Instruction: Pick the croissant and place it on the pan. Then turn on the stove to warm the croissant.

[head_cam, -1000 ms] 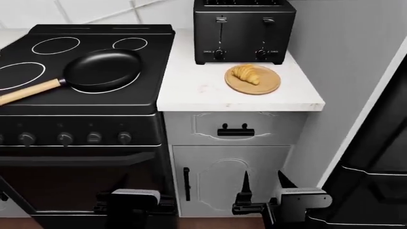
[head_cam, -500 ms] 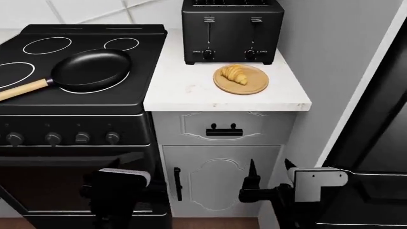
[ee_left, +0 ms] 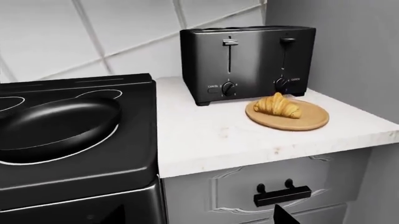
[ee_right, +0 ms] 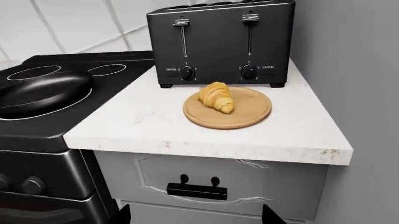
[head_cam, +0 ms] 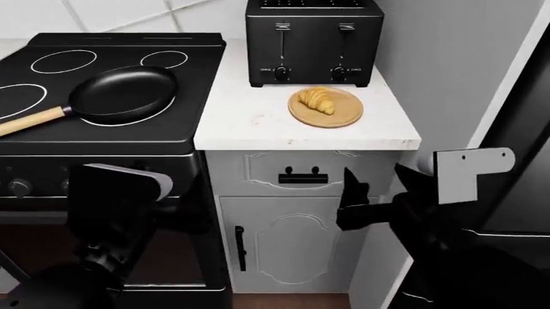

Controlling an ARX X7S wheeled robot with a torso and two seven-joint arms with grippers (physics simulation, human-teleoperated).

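Note:
The croissant (head_cam: 317, 100) lies on a round wooden board (head_cam: 342, 114) on the white counter, in front of the toaster; it also shows in the left wrist view (ee_left: 277, 105) and the right wrist view (ee_right: 216, 96). The black pan (head_cam: 125, 93) sits on the stove (head_cam: 94, 138), its wooden handle (head_cam: 30, 120) pointing left. My right gripper (head_cam: 378, 185) is open and empty, below the counter edge in front of the drawer; its tips frame the right wrist view (ee_right: 198, 217). My left gripper (ee_left: 201, 217) is open and empty before the stove front; its wrist housing hides it in the head view.
A black toaster (head_cam: 311, 42) stands at the back of the counter. A grey side panel (head_cam: 447, 64) and a black fridge (head_cam: 524, 129) close off the right. The stove knobs (head_cam: 19, 187) are partly hidden by my left arm. A drawer handle (head_cam: 303, 177) sits under the counter.
Both arms have risen from the bottom of the head view toward counter height. The head view shifted right a second ago and has held since. Croissant and pan have not moved.

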